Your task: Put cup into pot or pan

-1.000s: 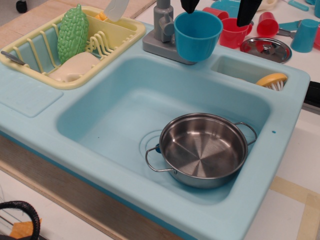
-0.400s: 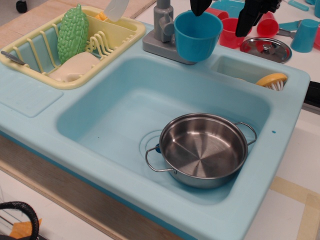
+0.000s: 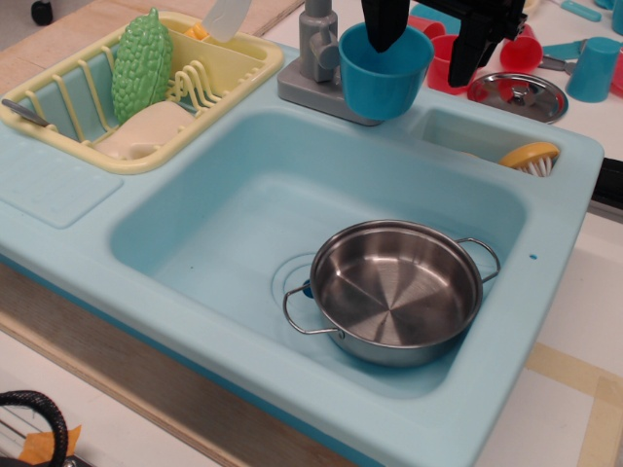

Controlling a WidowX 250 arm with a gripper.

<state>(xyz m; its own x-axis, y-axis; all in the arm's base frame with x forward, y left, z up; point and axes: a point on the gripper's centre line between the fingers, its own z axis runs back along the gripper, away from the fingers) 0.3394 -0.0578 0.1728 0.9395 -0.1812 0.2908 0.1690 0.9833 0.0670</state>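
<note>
Gripper point(image 3: 431, 41) is hanging spread wide over the blue cup point(image 3: 384, 76), one finger dipping inside its mouth, the other outside right; nothing clamped. Cup is sitting at the sink's far edge by the faucet point(image 3: 316, 49). Steel pot point(image 3: 396, 289) is sitting empty in the basin. Grasp, lift, transfer all pending.

We see the pot point(image 3: 394, 305) in the sink point(image 3: 224, 209), toward its front right. The cup point(image 3: 383, 73) stands behind the sink on the rim, just right of the faucet point(image 3: 316, 44). The gripper point(image 3: 429, 44) hangs over it, one finger point(image 3: 384, 21) inside, one outside. The lid point(image 3: 518, 95) lies right of the cup, the rack point(image 3: 146, 88) far left.
</note>
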